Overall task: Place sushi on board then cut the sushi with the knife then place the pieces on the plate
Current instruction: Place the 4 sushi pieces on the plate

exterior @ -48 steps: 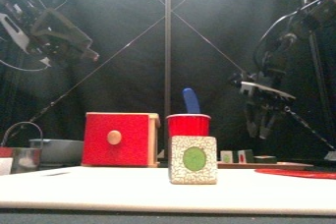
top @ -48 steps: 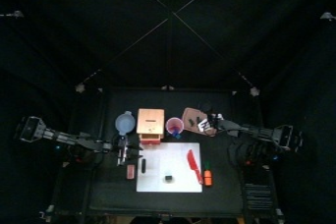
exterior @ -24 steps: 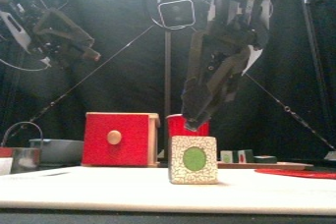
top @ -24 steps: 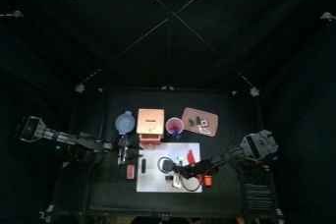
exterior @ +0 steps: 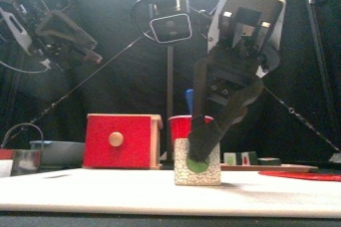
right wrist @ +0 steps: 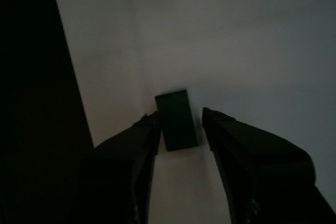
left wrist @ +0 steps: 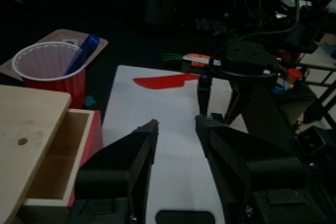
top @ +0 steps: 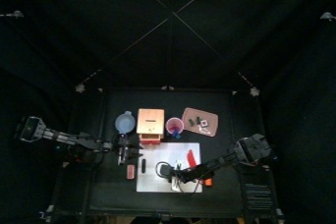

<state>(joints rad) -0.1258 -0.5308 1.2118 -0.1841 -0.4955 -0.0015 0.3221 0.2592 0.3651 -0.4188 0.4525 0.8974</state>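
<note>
One sushi piece (exterior: 197, 167) stands upright on the white board (top: 155, 155), near its front edge, so the first step looks done. The right gripper (right wrist: 179, 120) is low over it. Its fingers (right wrist: 230, 141) are open, one on each side of the piece, and they hold nothing yet. A red knife (left wrist: 168, 81) lies on the far part of the board, and a blue knife (left wrist: 86, 47) stands in the red cup (left wrist: 50, 63). The piece is single and short, so I judge that the cutting is probably over and this piece must next go to the pink tray (top: 192, 113), far right of the board. Small dark things lie on the tray, too small to name. The left gripper (left wrist: 175, 126) hangs at the left side of the board, fingers open and empty.
</note>
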